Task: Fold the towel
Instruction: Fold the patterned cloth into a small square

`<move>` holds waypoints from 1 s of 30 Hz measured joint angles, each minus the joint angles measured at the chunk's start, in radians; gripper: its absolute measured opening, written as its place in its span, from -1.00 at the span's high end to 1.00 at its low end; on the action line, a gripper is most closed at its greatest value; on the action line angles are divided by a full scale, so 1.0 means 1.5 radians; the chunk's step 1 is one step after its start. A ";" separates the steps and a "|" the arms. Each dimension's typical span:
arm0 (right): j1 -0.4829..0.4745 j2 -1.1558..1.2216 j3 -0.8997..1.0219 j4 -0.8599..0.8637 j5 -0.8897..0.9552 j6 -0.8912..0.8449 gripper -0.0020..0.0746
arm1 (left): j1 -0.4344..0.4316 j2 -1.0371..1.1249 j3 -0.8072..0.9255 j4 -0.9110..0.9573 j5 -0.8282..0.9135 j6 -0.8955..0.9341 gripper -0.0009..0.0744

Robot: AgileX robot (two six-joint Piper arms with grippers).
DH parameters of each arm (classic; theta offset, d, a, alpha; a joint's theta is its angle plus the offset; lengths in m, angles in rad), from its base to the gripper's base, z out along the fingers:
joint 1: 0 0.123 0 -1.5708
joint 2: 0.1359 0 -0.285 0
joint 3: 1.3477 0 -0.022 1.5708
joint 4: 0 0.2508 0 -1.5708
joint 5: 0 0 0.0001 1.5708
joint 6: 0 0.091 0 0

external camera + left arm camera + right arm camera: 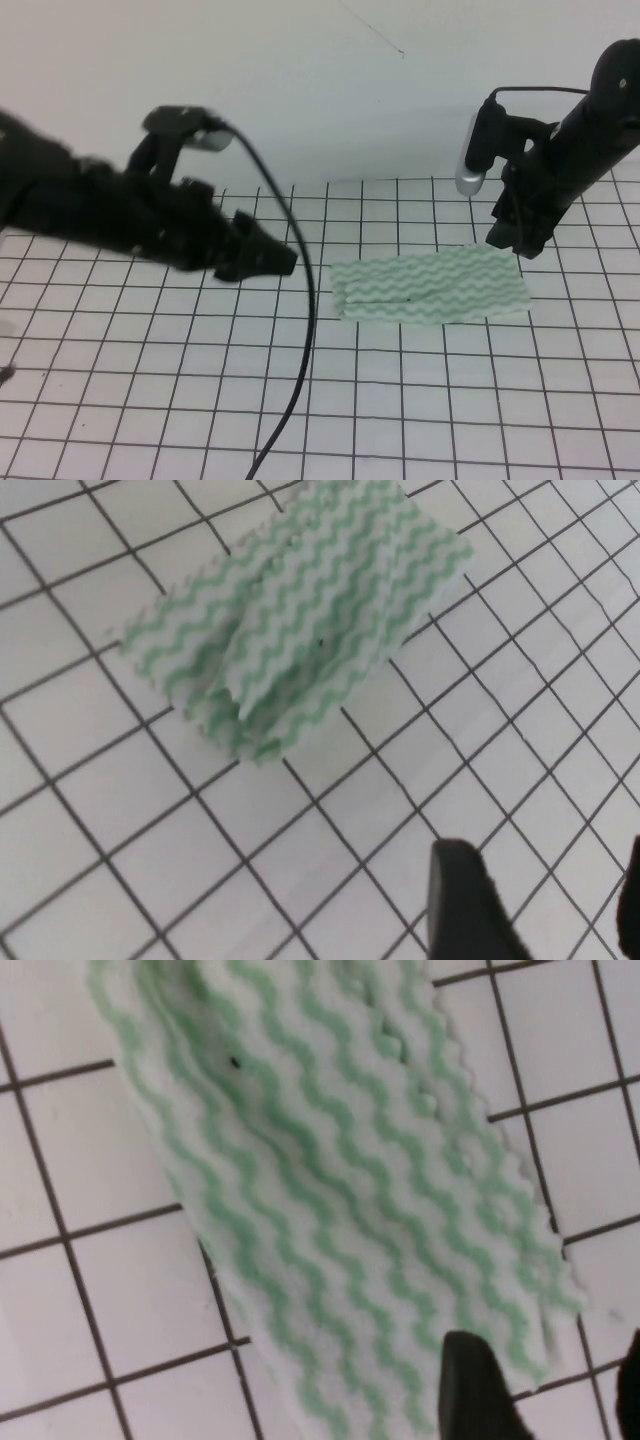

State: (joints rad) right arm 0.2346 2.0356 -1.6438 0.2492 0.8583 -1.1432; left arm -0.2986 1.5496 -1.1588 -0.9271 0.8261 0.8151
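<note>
Nearest us, our left gripper (278, 262) hangs open and empty left of the folded towel (430, 286); the right gripper (515, 243), jaws spread empty over its far-right corner, we'd lift straight up.

A white desk (200, 400) ruled with a grid of thin dark lines fills the lower part of the high view. Behind the desk's far edge stands a plain pale wall (300, 90), crossed high above the desk by one slanting hairline mark (372, 27).
</note>
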 joint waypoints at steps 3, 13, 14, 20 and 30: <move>0.000 -0.008 0.000 0.010 0.008 0.000 0.15 | 0.000 0.089 -0.095 -0.002 0.042 -0.003 0.15; 0.000 -0.016 0.000 0.034 0.017 -0.001 0.15 | 0.001 0.328 -0.279 -0.044 0.135 -0.144 0.15; 0.000 -0.017 0.000 0.034 0.017 -0.001 0.15 | 0.001 0.343 -0.289 -0.051 0.135 -0.149 0.15; 0.000 -0.023 0.000 0.034 0.018 -0.001 0.15 | 0.001 0.412 -0.325 -0.067 0.134 -0.196 0.15; 0.000 -0.023 0.000 0.034 0.018 -0.004 0.15 | 0.001 0.478 -0.325 -0.155 0.123 -0.168 0.15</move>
State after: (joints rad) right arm 0.2346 2.0018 -1.6438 0.3007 0.8859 -1.1495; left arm -0.2968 2.2670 -1.6462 -1.1594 1.0103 0.5629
